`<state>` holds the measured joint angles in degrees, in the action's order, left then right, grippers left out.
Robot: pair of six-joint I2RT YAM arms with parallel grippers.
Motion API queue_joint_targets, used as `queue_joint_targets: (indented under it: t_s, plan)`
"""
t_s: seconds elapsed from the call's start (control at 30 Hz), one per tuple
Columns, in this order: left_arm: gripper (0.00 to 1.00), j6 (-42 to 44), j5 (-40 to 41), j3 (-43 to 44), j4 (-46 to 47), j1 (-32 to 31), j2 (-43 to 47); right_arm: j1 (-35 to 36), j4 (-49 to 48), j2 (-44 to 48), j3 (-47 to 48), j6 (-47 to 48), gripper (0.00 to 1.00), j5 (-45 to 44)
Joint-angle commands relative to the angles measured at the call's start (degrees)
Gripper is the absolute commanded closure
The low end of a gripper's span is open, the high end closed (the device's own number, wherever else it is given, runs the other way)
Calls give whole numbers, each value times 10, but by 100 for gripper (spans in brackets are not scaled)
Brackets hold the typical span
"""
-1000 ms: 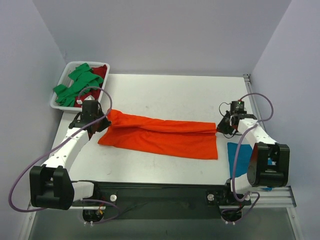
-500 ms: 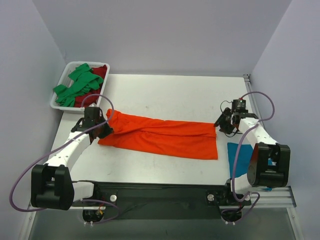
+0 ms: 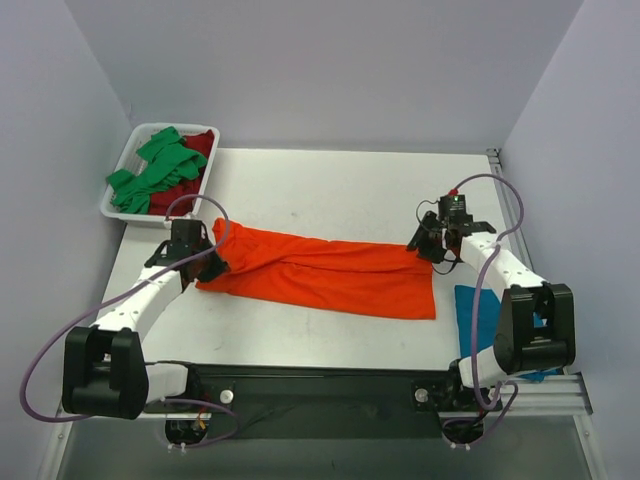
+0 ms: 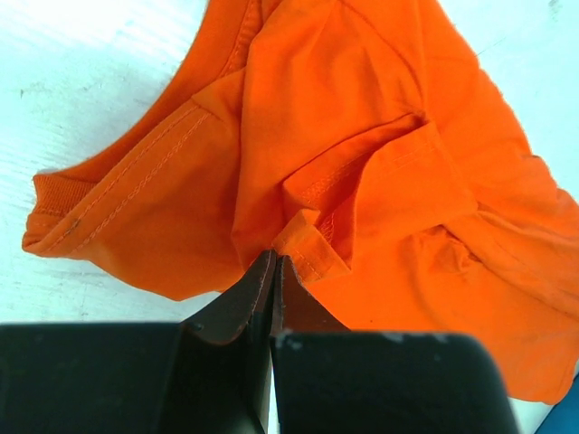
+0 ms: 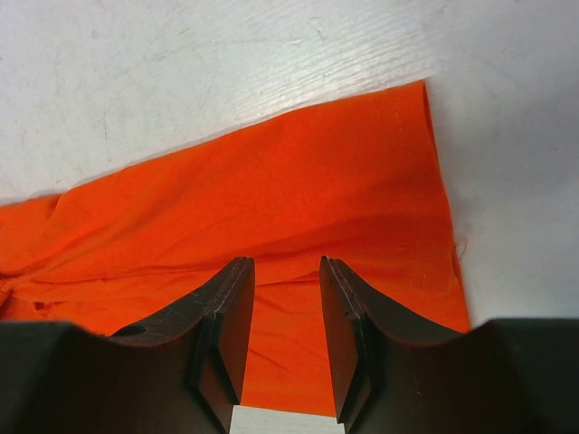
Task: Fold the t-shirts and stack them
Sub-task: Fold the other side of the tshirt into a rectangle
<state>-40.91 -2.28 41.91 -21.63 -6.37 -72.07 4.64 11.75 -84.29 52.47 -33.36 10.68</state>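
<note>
Pinching the orange t-shirt (image 4: 362, 136), the left fingers (image 4: 237, 312) are closed; right fingers (image 5: 226, 312) stand parted over its opposite end.

Qty on counter (image 3: 330, 190), 1 ea. unless noted. T-shirts: 4 total, i.e. 1 orange t-shirt (image 3: 330, 275), 1 green t-shirt (image 3: 155, 170), 1 dark red t-shirt (image 3: 203, 143), 1 teal t-shirt (image 3: 478, 315). Tray (image 3: 112, 210): 1, white. Tools: 2, i.e. left tool (image 4: 273, 262), right tool (image 5: 285, 262).

Lighting: bright, even, from above; shadows faint and soft-edged. Glare: desk (image 4: 81, 54) washed out at upper left of left wrist view. Focus: overhead view sharp; wrist views soft along lower edge.
</note>
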Motion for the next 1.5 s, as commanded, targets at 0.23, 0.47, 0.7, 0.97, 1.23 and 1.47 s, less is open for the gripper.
queue_joint_targets:
  t_s: [0.23, 0.47, 0.7, 0.97, 1.23, 1.47]
  plan:
    - [91, -18, -18, -58, 48, -12, -7, 52, -4, -14, -13, -15, 64, -34]
    - [60, -19, -15, -46, 29, -12, 18, 66, -7, -29, -11, -11, 65, -39]
    - [49, -8, 12, 12, -27, -12, 82, 72, 15, -43, 18, 8, 65, -44]
    - [65, -23, -8, 26, -10, -39, 70, 98, 20, -68, 47, 9, 65, -45]
    - [88, -41, 10, 37, 43, -116, -24, 107, 29, -115, 91, 20, 65, -50]
    - [90, -33, 31, 46, 55, -113, -80, 107, 29, -147, 105, 24, 65, -54]
